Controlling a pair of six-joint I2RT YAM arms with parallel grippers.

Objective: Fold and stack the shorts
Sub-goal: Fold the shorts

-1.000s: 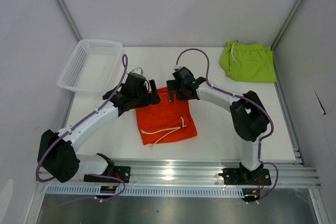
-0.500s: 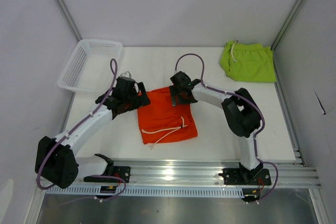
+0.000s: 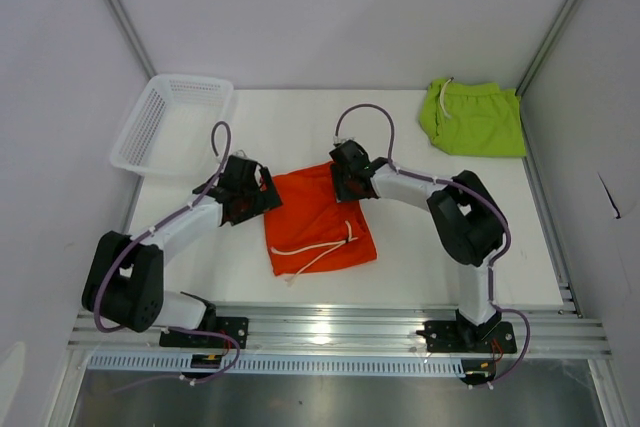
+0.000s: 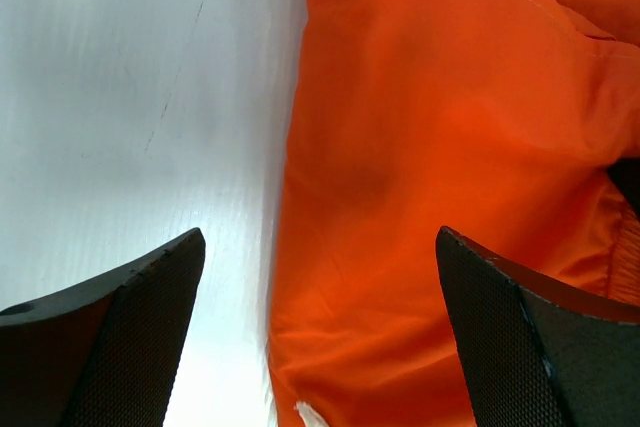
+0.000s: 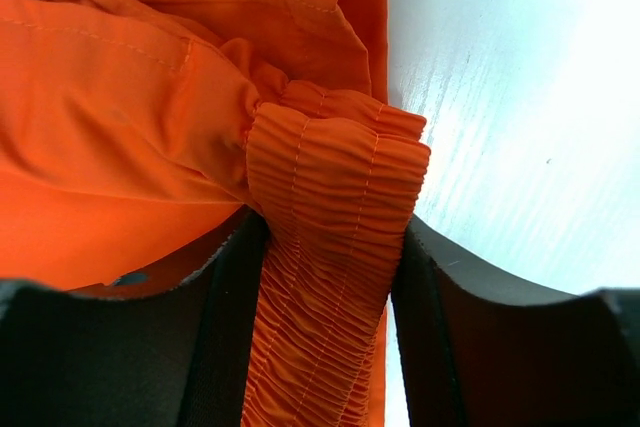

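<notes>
The orange shorts [image 3: 318, 219] are lying in a rough folded square near the middle of the bench [image 3: 300, 127], with a white drawstring [image 3: 315, 247] trailing across their near half. Both arms are reaching in over the far edge of the cloth and covering its two far corners in the overhead view, so the shape of the fabric there is not showing.

The left fingers [image 4: 120, 337] are standing spread wide. One tip is hovering over bare bench and the other over orange cloth, so they are straddling the left edge of the shorts. Only the tips are showing in the wrist view, and whether they are touching the surface is not clear.

The right fingers [image 5: 490, 347] are pinching the gathered elastic waistband [image 5: 335, 207]. It is bunching up between them and pressing against both inner faces. The lower part of the band is running out of the frame, and how much of it is caught is hard to judge.

The green shorts [image 3: 475, 117] are sitting well apart at the far right corner of the bench, loosely folded, with their right edge against the frame rail. The white mesh basket [image 3: 150, 127] is resting at the far left corner.
</notes>
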